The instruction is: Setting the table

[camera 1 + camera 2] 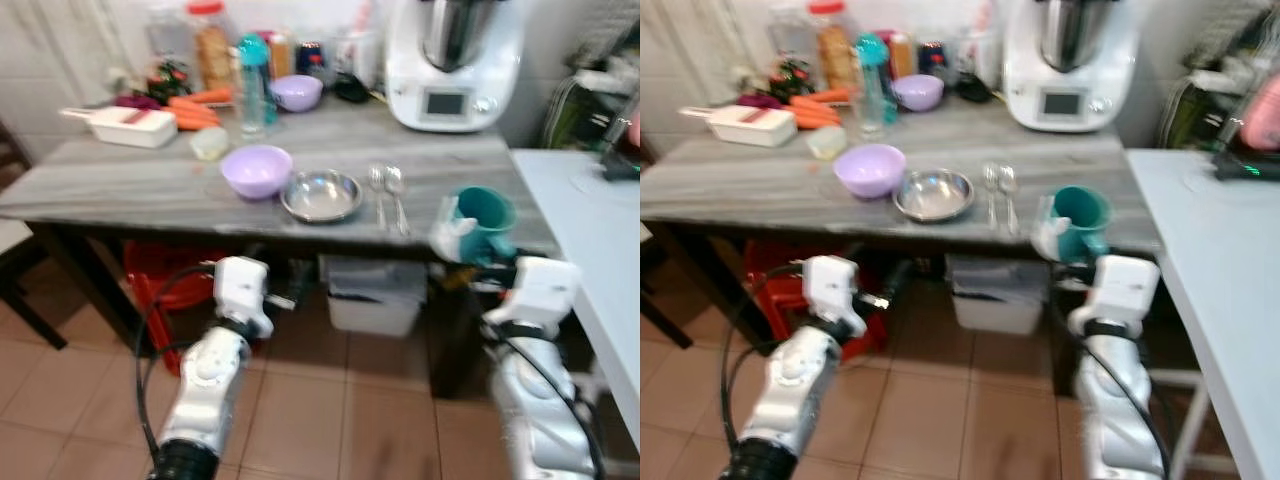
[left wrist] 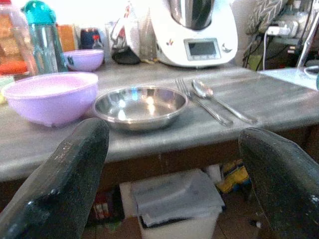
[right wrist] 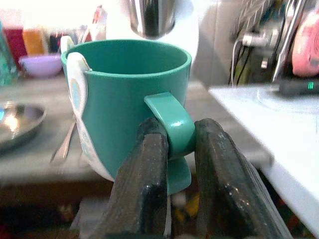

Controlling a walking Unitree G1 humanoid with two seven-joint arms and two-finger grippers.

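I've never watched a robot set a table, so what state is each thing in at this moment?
teal mug: upright, held by its handle at the table's front edge
right gripper: shut on the mug handle
left gripper: open, holding nothing, in front of the table edge
steel bowl: upright, empty
lilac bowl: upright
fork and spoon: lying side by side
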